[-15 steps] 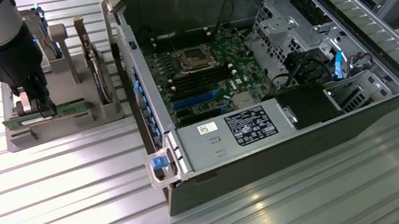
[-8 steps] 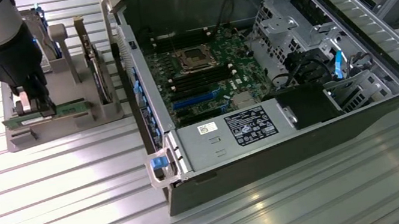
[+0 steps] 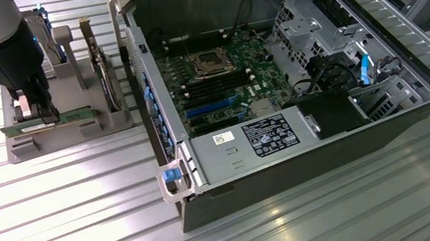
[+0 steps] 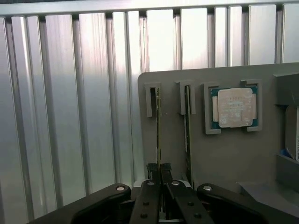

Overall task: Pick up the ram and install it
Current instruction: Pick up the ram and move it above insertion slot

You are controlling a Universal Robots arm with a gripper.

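Note:
The ram (image 3: 30, 126) is a thin green stick standing on edge in a grey holder (image 3: 53, 144) at the exterior view's left. My gripper (image 3: 46, 117) reaches down onto it. In the wrist view the ram (image 4: 158, 123) runs edge-on along its slot, and my gripper (image 4: 159, 168) is shut on it, with one black fingertip pressed against each face. The stick still sits in the holder (image 4: 224, 154). The open computer case (image 3: 276, 64) lies to the exterior view's right, with dark memory slots (image 3: 211, 85) beside the processor socket.
A second green stick (image 4: 188, 126) stands in the neighbouring slot, close beside my fingers. A square silver processor (image 4: 233, 107) lies in its own recess. A flat part (image 3: 107, 73) stands upright in the holder. The case wall (image 3: 137, 74) rises between holder and motherboard.

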